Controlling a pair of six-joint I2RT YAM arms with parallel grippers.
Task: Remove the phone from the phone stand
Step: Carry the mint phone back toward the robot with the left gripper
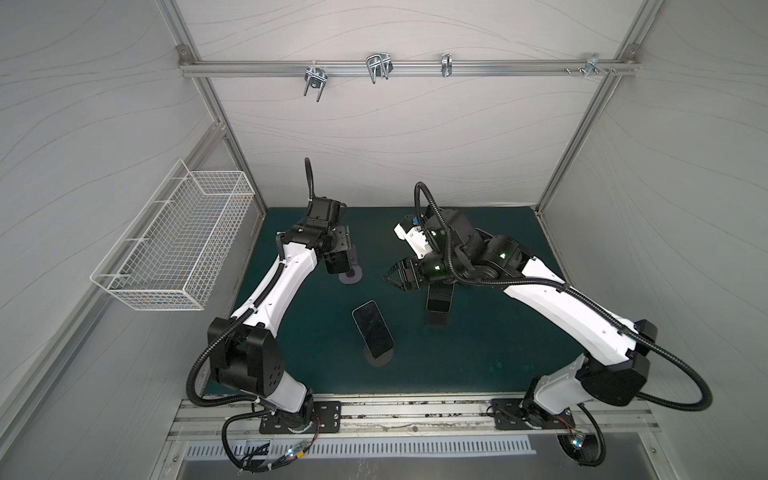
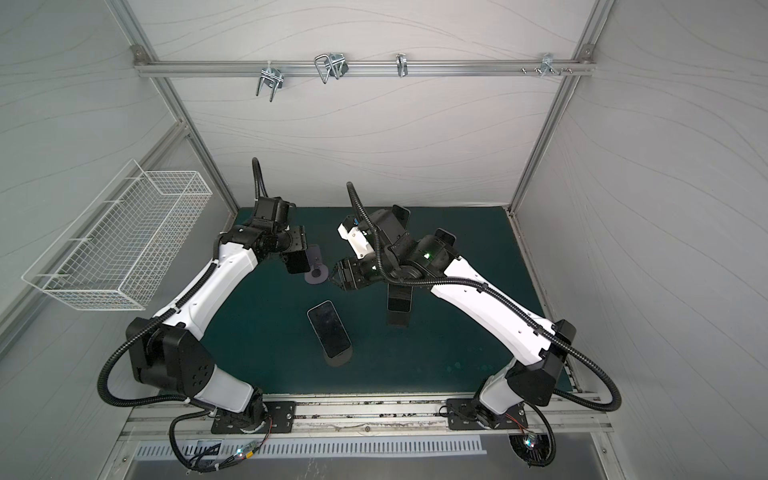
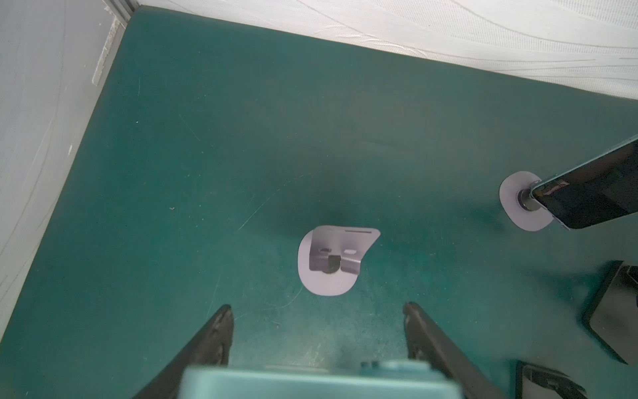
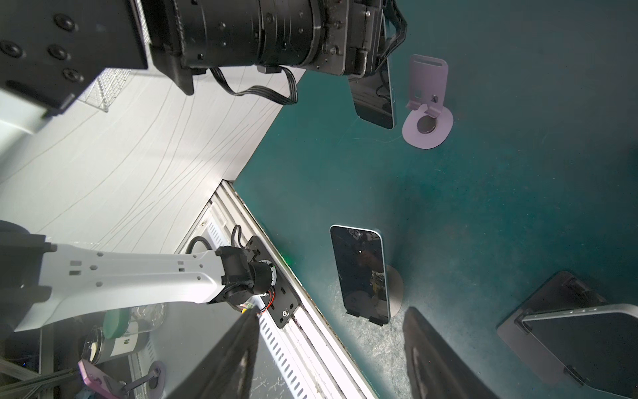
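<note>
We see a green mat (image 1: 478,353) with an empty lilac stand (image 3: 345,241) toward its back, and we place everything by that stand. A wire basket (image 1: 174,249) hangs on the wall well to its left. The left gripper (image 3: 317,311) hovers above the stand, clamped across the phone (image 4: 374,103), which is off the stand and hangs just beside it. The right gripper (image 4: 331,311) sits near the stand's right, fingers apart around nothing. A second phone (image 1: 372,328) leans on a round stand (image 1: 379,358) well in front of the lilac one. A third phone (image 1: 438,301) rests front-right, under the right arm (image 1: 561,307).
</note>
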